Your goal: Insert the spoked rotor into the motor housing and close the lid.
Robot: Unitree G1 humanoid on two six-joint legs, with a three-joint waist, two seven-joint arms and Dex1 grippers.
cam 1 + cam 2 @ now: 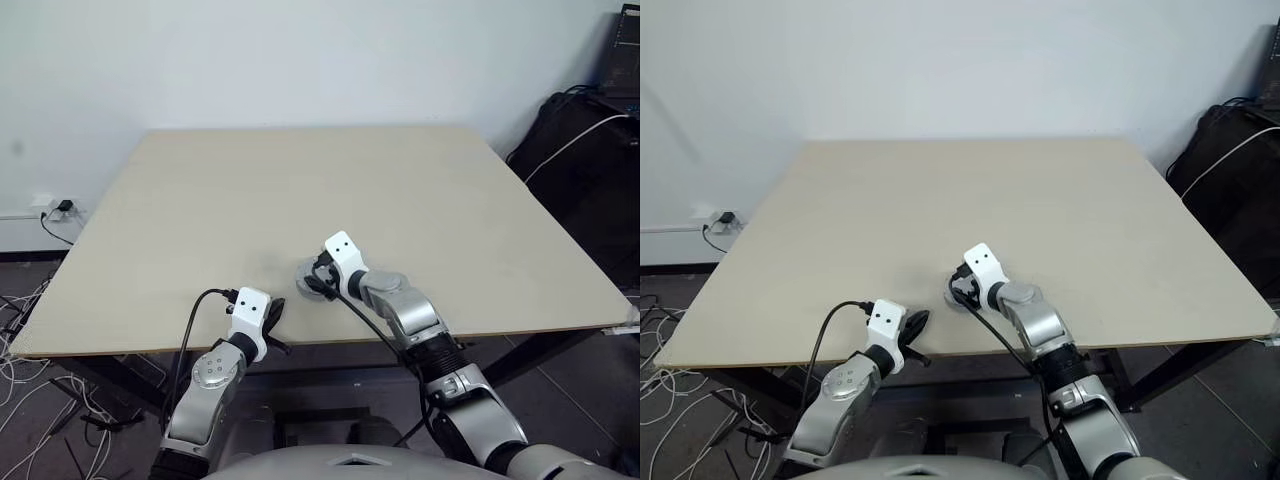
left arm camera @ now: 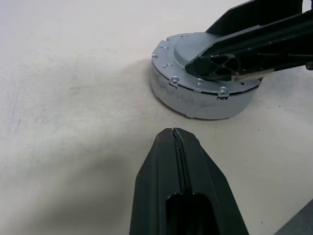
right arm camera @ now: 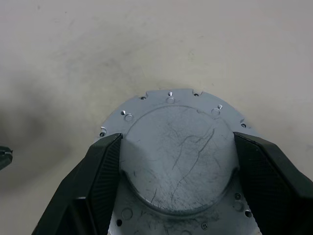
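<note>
Closing step: right gripper [image 3: 176, 166] clamped on seated lid [image 3: 178, 156] atop motor housing [image 2: 195, 103]; next, release; left gripper [image 2: 177, 142] together.

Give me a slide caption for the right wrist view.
Right claw straddling the lid's raised centre on the closed motor housing.

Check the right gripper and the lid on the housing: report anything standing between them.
Nothing visible does. The right gripper has its fingers on either side of the lid's raised dome, which already sits on the motor housing. The table around is bare.
</note>
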